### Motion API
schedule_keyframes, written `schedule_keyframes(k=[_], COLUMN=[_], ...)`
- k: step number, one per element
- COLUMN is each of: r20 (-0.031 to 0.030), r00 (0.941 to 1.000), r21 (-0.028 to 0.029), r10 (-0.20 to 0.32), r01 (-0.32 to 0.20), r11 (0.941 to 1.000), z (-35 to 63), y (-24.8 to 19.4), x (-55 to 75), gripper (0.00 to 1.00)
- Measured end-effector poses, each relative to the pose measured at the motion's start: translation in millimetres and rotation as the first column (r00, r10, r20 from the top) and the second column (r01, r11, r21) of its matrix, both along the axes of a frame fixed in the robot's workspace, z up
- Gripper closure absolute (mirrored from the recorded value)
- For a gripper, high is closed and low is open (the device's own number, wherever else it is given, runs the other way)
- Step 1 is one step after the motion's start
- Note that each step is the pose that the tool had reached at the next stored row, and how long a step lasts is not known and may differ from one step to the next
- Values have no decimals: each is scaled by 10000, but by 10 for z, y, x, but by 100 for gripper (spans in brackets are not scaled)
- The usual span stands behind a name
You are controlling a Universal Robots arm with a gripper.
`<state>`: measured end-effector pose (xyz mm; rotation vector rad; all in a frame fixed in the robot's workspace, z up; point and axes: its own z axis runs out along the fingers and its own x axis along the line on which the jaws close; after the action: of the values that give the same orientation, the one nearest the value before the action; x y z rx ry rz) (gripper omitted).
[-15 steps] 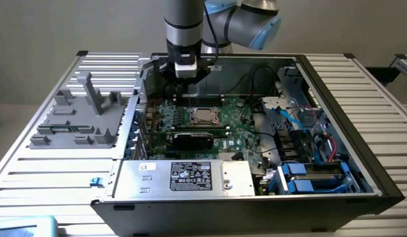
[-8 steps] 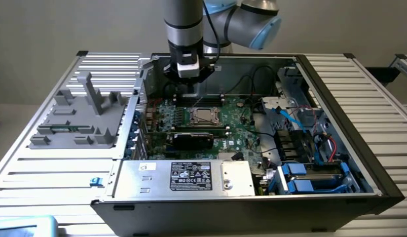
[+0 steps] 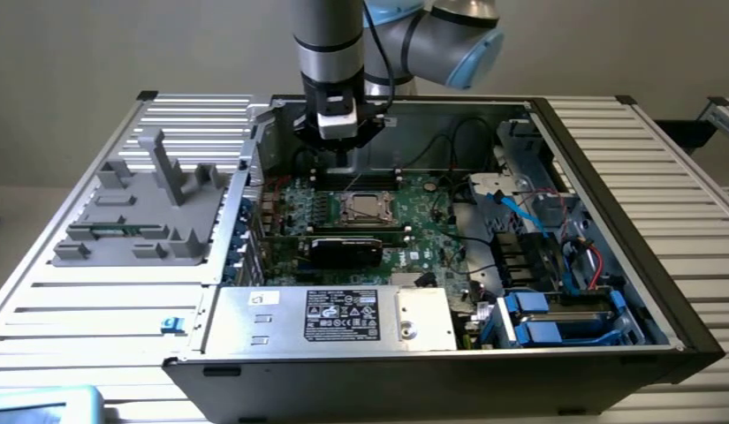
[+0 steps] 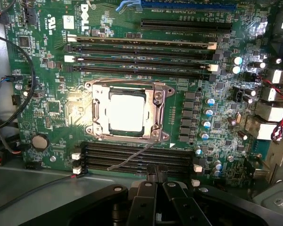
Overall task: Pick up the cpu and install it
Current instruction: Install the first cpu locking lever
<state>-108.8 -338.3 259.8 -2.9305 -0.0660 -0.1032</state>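
We start at the gripper [image 4: 155, 172]: fingers pressed together, nothing pinched between them, hanging over the green motherboard [image 4: 47, 108] inside the open computer case [image 3: 435, 384]. In the wrist view a bank of black memory slots [image 4: 179, 155] lies between the fingertips and the socket. A thin wire lever [image 4: 132, 157] slants across those slots.

And there is the cpu [image 4: 126, 113], lying flat in the socket with its shiny metal top facing up, apart from the gripper. A metal frame [image 4: 98, 110] rings it. The chip is square, so no long axis to call; its edges run parallel to the memory slots. Glare washes out its top, and we cannot read any marking there.

Writing now: "DELL" in white [image 4: 87, 13] on the board. The tiny white slot lettering is too small for us to read.

Out to the exterior view: the arm [image 3: 329, 35] comes straight down, its upper part cut off by the frame. A black graphics card [image 3: 346, 252] sits just in front of the socket, then the silver power supply [image 3: 329, 318], whose black label [image 3: 340, 315] carries print we cannot make out. On the exterior view's left a grey plastic tray [image 3: 140, 212] rests on the slatted counter [image 3: 93, 309].
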Motion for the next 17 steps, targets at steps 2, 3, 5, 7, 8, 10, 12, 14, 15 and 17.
schedule_keyframes(k=[2,3,5,7,8,10,12,14,15,17], r20=[0,0,0,0,10,35,43,45,46,45], r00=[10000,10000,10000,10000,10000,10000,9995,9984,9974,9951], r21=[0,0,0,0,0,0,-1,0,2,7], r10=[0,0,0,0,-3,-93,-321,-571,-716,-986], r01=[0,0,0,0,3,93,321,571,716,986], r11=[10000,10000,10000,10000,10000,10000,9995,9984,9974,9951], z=[0,0,0,0,0,-2,-5,-11,-15,-22], y=[0,0,0,0,0,0,0,0,0,0], x=[0,0,0,0,-2,-3,-4,-4,-4,-4], gripper=[89,89,89,89,89,89,89,89,89,89])
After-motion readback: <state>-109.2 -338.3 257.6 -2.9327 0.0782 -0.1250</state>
